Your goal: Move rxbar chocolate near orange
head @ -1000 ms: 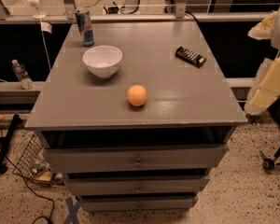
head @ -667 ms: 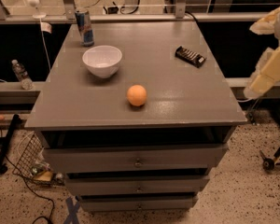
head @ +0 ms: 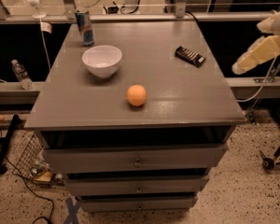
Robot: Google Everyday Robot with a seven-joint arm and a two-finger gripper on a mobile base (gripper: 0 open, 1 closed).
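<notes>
The rxbar chocolate (head: pixel 190 56), a flat dark bar with pale lettering, lies on the grey table top (head: pixel 177 101) at the back right. The orange (head: pixel 136 95) sits near the middle front of the table, well apart from the bar. My gripper (head: pixel 240 67) shows as the pale tip of the arm at the right edge of the view. It hangs in the air just off the table's right side, to the right of the bar and touching nothing.
A white bowl (head: pixel 101 60) stands at the back left, with a blue-silver drink can (head: pixel 85 27) behind it. The table has drawers (head: pixel 137 158) below. A railing (head: pixel 130 17) runs behind, a water bottle (head: pixel 20 73) sits at the left, and cables lie on the floor.
The pale arm at the right has come down a little and moved slightly left, toward the table's right edge. The bar, orange, bowl and can have not moved.
</notes>
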